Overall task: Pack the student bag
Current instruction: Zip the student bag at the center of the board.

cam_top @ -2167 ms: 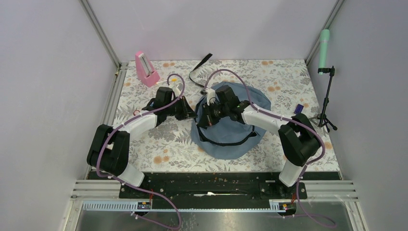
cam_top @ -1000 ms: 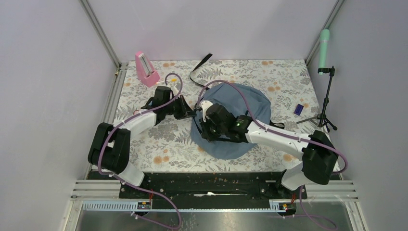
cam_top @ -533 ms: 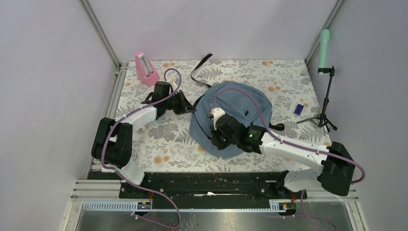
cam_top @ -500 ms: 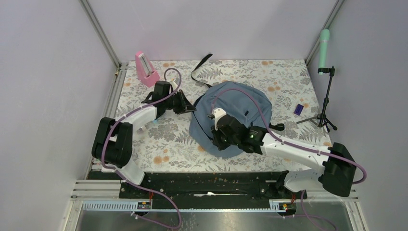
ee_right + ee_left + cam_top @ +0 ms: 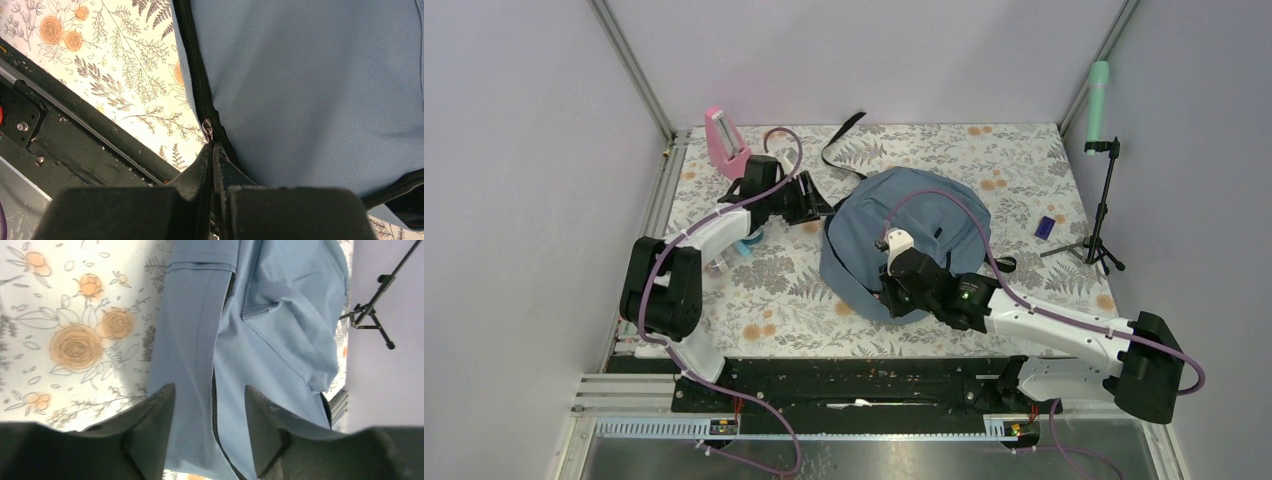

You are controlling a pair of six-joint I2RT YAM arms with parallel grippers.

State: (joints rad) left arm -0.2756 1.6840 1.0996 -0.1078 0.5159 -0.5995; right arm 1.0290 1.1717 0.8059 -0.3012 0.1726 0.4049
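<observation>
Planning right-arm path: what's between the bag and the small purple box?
Flowered tablecloth and a black bag strap between bag and purple box; seen in top view.

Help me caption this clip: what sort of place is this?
Likely a robot lab test cell: plain walls on aluminium framing, a left arm and right arm bolted at the table edge, reaching a student bag.

Soft, even light from above fills the overhead view. The floral-patterned tabletop [image 5: 1024, 170] reads bright, with only faint, short shadows under the arms and no glare. In the left wrist view the dark left claw [image 5: 209, 390] at 6 o'clock is blurred and underlit, and the print at 9 o'clock is clear. In the right wrist view the large grey-blue fabric backpack [image 5: 310, 75] shows crisp weave. The black right claw [image 5: 212, 150] at 6 o'clock is soft, and a small silver zipper pull [image 5: 207, 129] glints.
</observation>
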